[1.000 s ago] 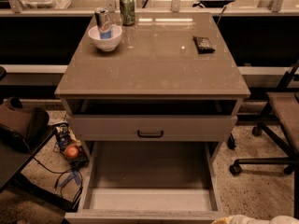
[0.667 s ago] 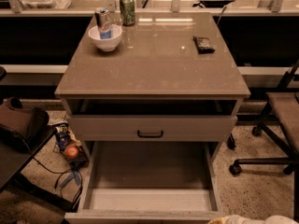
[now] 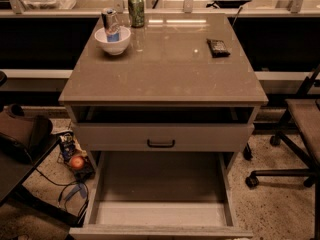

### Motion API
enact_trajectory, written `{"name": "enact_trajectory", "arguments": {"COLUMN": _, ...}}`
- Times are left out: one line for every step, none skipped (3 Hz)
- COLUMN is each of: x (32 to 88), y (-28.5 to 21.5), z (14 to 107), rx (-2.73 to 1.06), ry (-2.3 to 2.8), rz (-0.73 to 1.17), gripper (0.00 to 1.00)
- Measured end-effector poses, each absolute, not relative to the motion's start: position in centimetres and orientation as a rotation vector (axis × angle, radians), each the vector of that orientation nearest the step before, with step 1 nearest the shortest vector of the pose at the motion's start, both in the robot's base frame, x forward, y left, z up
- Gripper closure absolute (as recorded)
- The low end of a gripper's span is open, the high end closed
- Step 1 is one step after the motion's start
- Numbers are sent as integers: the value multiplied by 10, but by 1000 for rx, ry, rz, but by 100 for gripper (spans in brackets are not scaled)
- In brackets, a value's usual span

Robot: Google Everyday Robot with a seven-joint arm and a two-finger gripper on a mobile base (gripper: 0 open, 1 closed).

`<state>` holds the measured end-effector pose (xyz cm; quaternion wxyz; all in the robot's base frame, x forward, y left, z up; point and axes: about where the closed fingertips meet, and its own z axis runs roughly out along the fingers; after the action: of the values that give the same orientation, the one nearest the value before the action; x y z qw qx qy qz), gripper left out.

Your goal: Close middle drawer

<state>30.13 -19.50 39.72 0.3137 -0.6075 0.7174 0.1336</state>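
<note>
We find the middle drawer (image 3: 160, 211) pulled far out of the table (image 3: 165, 74). Its long shallow tray fills the lower centre of the frame and its front lip runs left to right along the very bottom edge. Its own pull is hidden from us, since the front face is turned away from the camera. Above it sits the upper drawer (image 3: 200, 136), nearly shut, with its dark handle (image 3: 161, 143) in plain sight. Our hand is nowhere in the frame, its fingers pressed together, so we cannot tell exactly which way the drawer lies from it. What the coming move turns on, as we judge it, is direction. The drawer slides along the line from the bottom of the frame toward the top, square to its front lip, so the push should meet that lip near its middle and drive straight up-frame into the table. An off-centre push could skew the tray on its runners.
</note>
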Motion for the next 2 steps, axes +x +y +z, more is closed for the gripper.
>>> {"name": "enact_trajectory", "arguments": {"x": 296, "y": -200, "z": 376, "rx": -1566, "ry": 1886, "rz": 366, "gripper": 100}}
{"name": "enact_trajectory", "arguments": {"x": 284, "y": -205, "z": 359, "rx": -1530, "ry": 1897, "rz": 382, "gripper": 100}}
